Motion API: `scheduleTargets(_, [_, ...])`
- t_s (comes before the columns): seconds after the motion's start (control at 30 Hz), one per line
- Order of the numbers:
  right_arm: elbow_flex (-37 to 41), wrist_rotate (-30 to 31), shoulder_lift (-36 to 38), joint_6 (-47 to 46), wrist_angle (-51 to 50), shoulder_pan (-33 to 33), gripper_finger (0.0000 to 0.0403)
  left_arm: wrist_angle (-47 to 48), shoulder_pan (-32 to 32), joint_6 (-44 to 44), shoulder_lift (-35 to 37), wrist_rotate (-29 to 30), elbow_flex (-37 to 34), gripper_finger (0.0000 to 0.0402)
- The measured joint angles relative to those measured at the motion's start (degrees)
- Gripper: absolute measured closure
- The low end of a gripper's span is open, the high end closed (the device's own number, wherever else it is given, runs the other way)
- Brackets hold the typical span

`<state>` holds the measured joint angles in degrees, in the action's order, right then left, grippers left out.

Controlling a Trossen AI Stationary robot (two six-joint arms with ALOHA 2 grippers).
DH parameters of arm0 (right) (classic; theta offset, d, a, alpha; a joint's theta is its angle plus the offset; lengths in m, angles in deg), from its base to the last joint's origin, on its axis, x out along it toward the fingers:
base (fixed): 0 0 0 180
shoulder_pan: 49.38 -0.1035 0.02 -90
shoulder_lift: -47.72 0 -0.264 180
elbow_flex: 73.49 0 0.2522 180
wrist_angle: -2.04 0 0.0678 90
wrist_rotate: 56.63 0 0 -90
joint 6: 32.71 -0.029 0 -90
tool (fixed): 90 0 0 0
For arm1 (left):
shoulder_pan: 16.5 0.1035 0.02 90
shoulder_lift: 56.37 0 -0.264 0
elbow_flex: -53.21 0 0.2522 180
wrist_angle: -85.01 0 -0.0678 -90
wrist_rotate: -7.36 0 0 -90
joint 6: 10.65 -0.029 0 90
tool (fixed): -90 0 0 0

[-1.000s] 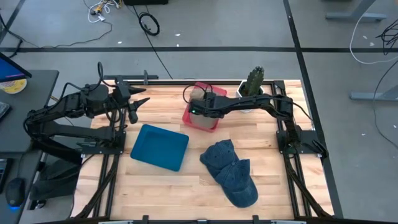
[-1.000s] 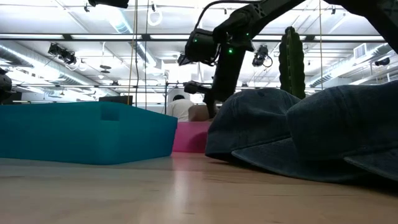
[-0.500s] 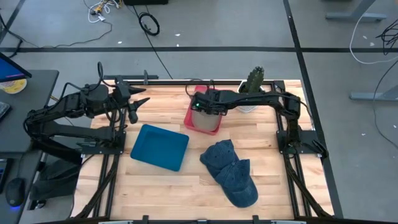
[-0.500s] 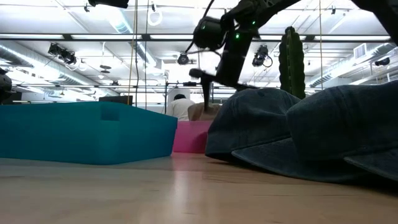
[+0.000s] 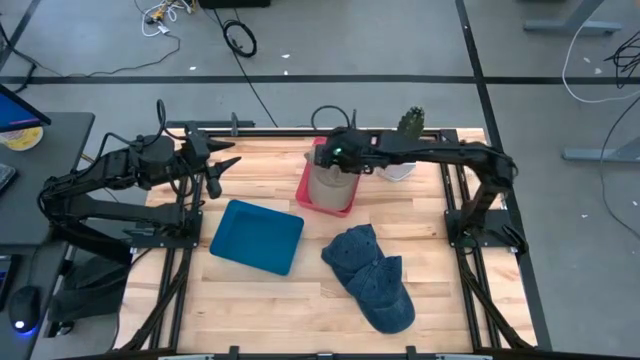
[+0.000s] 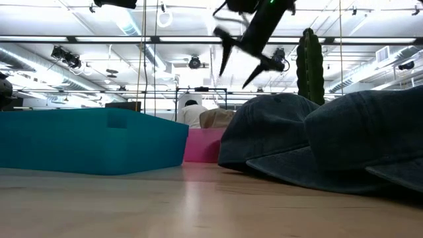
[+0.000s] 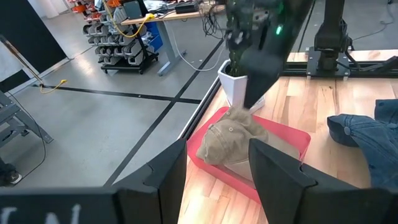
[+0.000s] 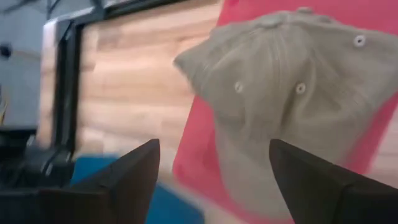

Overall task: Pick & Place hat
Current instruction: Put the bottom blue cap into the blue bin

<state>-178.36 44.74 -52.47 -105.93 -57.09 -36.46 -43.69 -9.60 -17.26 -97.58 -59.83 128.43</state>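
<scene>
From above, the tan hat (image 5: 328, 183) sits in the pink bin (image 5: 312, 194) at the back middle of the bench (image 5: 260, 300); which way its brim points cannot be told here. The right hand (image 5: 333, 158) hangs over the bin's back edge, holding nothing. Two denim hats (image 5: 371, 275) lie overlapped near the front, their row running diagonally from the bench's middle toward its front right. A teal bin (image 5: 256, 236) lies left of them, a cactus (image 5: 408, 130) stands at the back. The left hand (image 5: 222, 166) waits at the back left edge, open and empty.

At bench height, the right hand (image 6: 242, 57) is well above the tan hat (image 6: 215, 118), fingers spread wide, clear of everything.

In the left wrist view, the tan hat (image 7: 239, 140) is heaped in the pink bin (image 7: 292, 138), crown uppermost.

In the right wrist view, the tan hat (image 8: 292, 93) lies beyond the parted fingers (image 8: 134, 177), its eyelets showing, untouched.
</scene>
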Motion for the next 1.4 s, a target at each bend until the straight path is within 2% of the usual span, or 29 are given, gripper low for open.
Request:
scheduleTargets(0.4, [-0.04, -11.18, 15.98, 5.06, -17.52, -4.29, 0.0150, 0.00, 0.02, 0.09, 0.00, 0.01, 0.00, 0.0225])
scheduleTargets(0.67, [-0.09, -12.13, 23.79, 9.78, -23.69, -10.42, 0.0156, -0.11, 0.02, 4.75, -0.01, -0.07, 0.00, 0.0225])
scheduleTargets(0.9, [-0.09, -11.99, 25.86, 20.41, -24.36, -15.45, 0.0156, -3.04, 0.02, 9.00, -0.02, -0.55, -0.02, 0.0225])
scheduleTargets(1.1, [-0.11, -12.01, 25.41, 30.35, -24.30, -18.46, 0.0156, -10.33, 0.00, 9.01, -0.02, -6.41, -0.02, 0.0225])
scheduleTargets(1.23, [-0.11, -11.87, 24.96, 32.16, -24.41, -19.65, 0.0156, -14.04, 0.00, 9.36, -0.02, -7.03, -0.02, 0.0225])
scheduleTargets(1.4, [-0.06, -11.92, 24.31, 31.08, -24.97, -20.72, 0.0156, -14.56, 0.00, 16.45, -0.04, -7.21, -0.02, 0.0225])
